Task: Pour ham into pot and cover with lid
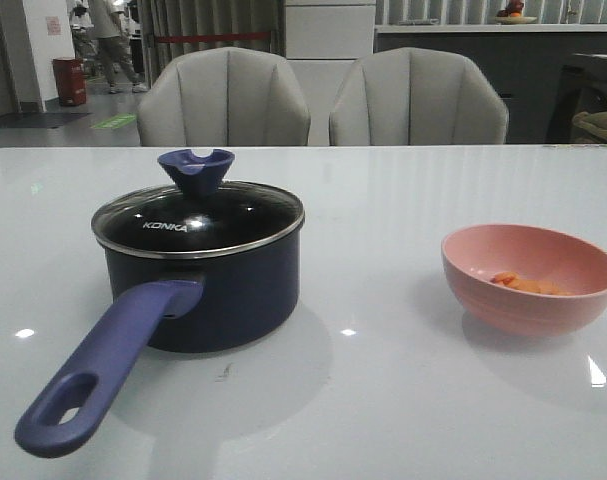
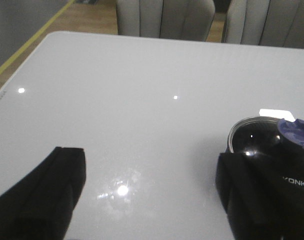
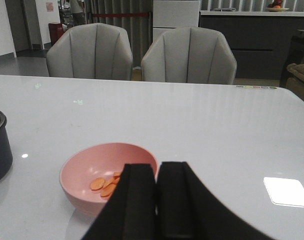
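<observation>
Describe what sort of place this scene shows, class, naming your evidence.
Probably a dining or showroom-like indoor space: a glossy white table, two grey upholstered chairs behind it, and a counter at the back. A lidded pot suggests kitchen use.

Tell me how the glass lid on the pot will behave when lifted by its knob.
The lid looks like rigid glass with a steel rim, so probably heavyish and breakable if dropped. Its notched blue knob should offer decent grip. It sits flat on the pot, so a straight lift likely frees it.

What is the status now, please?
Left hand open, right hand shut, both empty. Ham in pink bowl. Lid on pot, blocks pouring.
</observation>
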